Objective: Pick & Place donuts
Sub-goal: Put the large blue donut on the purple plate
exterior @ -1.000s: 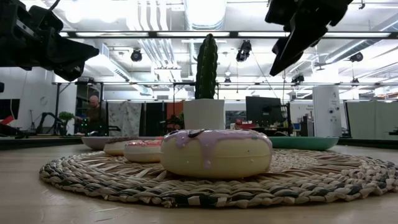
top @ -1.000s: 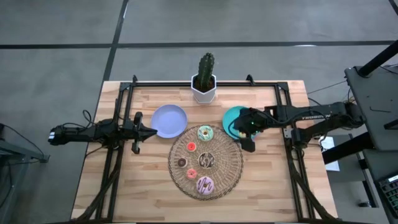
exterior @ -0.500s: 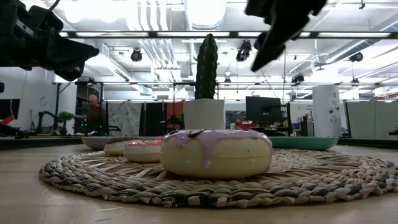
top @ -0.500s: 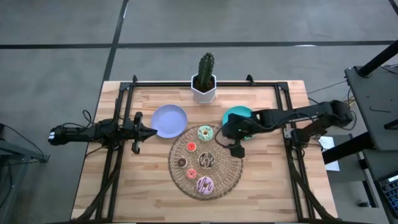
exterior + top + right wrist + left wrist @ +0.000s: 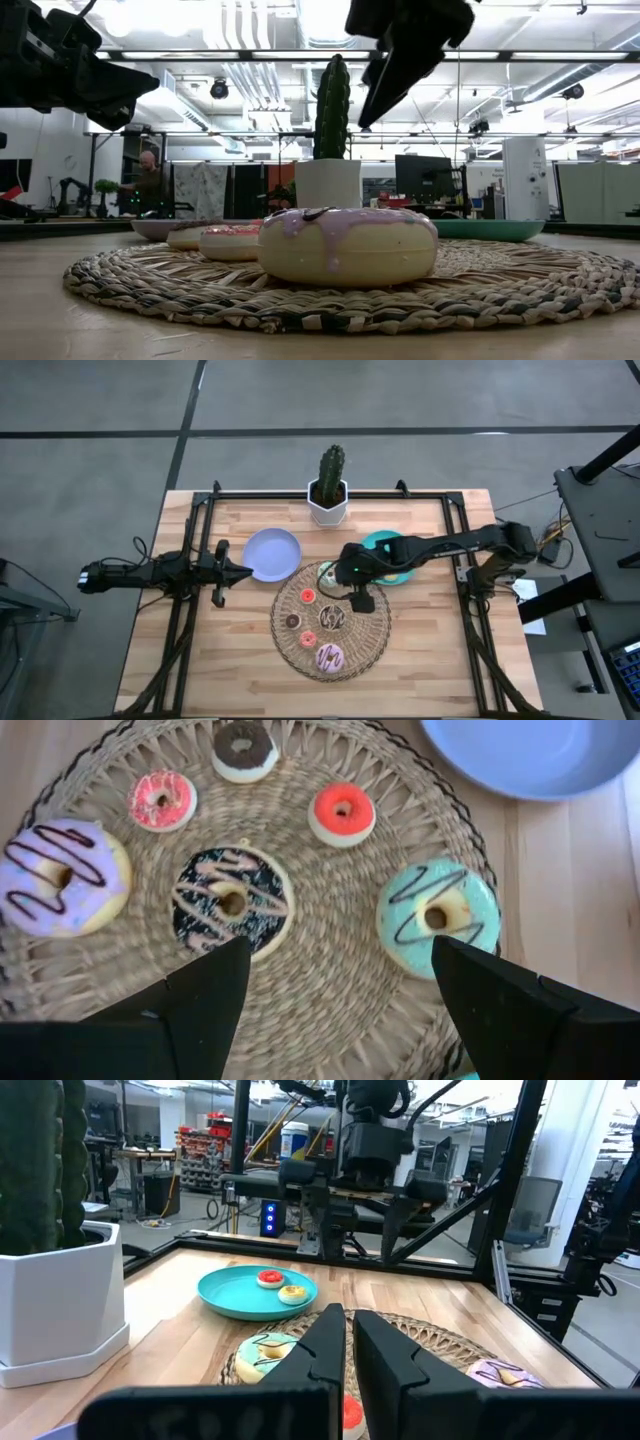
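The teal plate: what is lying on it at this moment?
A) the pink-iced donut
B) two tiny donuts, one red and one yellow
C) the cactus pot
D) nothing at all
B: in the left wrist view, the teal plate carries a tiny red donut and a tiny yellow donut, side by side; the bigger donuts lie on the woven mat.

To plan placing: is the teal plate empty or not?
Not empty: the teal plate holds a red donut and a yellow donut.
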